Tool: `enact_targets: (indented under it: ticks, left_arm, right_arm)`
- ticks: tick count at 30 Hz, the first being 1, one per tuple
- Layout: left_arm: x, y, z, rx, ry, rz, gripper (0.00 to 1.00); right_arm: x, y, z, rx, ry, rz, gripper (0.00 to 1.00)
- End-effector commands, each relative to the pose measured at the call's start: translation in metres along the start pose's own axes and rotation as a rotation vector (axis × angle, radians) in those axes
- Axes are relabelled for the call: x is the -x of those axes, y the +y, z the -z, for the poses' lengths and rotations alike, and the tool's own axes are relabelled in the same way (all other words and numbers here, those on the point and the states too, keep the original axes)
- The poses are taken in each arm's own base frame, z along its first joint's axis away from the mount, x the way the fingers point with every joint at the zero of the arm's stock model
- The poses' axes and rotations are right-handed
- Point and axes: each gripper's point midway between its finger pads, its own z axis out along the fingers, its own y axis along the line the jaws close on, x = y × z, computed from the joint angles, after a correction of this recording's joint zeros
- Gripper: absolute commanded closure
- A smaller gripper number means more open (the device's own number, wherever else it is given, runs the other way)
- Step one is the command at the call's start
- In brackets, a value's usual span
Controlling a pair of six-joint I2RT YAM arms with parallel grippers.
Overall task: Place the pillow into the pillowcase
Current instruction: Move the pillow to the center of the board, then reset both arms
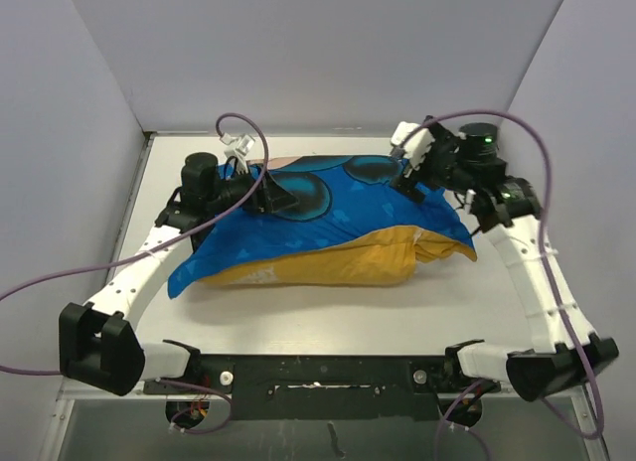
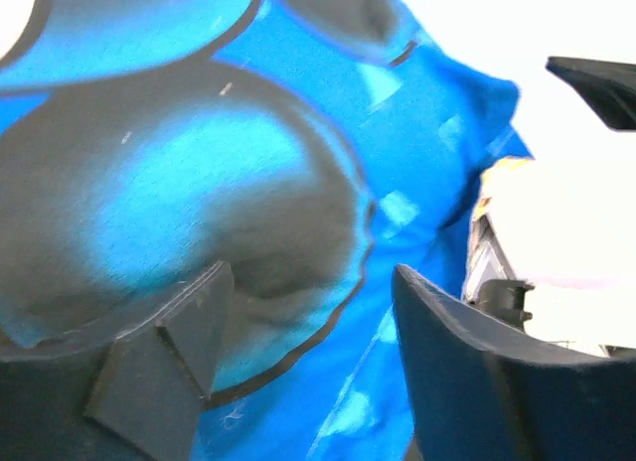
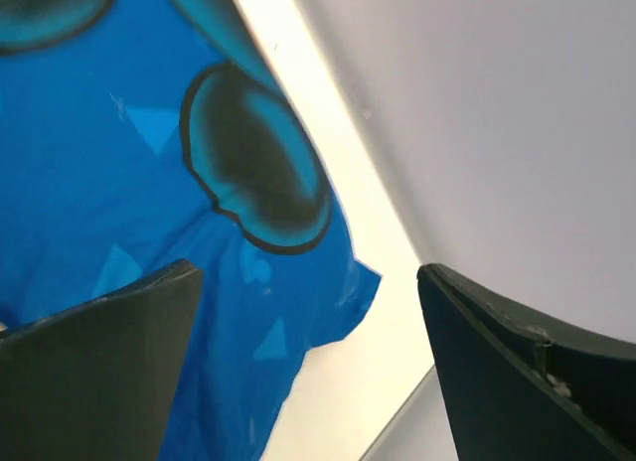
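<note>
The pillowcase (image 1: 328, 213) lies plump across the middle of the table, blue printed side up and mustard-yellow side (image 1: 338, 262) showing along its near edge. The pillow is hidden from view. My left gripper (image 1: 281, 196) hovers well above the case's left part; in the left wrist view its jaws (image 2: 310, 272) stand open, with the blue and dark print of the pillowcase (image 2: 199, 183) beneath and nothing pinched. My right gripper (image 1: 409, 186) is at the case's far right corner. Its jaws (image 3: 308, 272) stand wide open above that pillowcase corner (image 3: 338, 282), holding nothing.
Grey walls (image 1: 328, 54) close in the white table (image 1: 328, 307) at the back and on both sides. The back wall (image 3: 497, 133) is close to the right gripper. Purple cables (image 1: 542, 153) loop from both arms. The arm bases (image 1: 318, 367) sit on the near edge.
</note>
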Motion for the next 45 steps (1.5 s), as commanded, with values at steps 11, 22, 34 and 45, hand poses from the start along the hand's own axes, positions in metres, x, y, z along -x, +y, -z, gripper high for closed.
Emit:
enact_targets:
  ticks: [11,22,34,45]
  left_arm:
    - [0.107,-0.182,0.138,-0.182,-0.353,-0.434,0.02]
    - [0.107,-0.200,0.161,-0.177,-0.367,-0.512,0.02]
    - [0.103,-0.196,0.160,-0.156,-0.347,-0.520,0.02]
    - [0.094,-0.186,0.155,-0.153,-0.330,-0.482,0.02]
  right_arm:
    - [0.130,-0.046,0.170,-0.092,-0.411,-0.405,0.02]
    - [0.141,-0.064,0.187,-0.172,-0.434,-0.546,0.02]
    - [0.134,-0.059,0.189,-0.178,-0.419,-0.525,0.02]
    - [0.131,-0.051,0.189,-0.156,-0.420,-0.526,0.02]
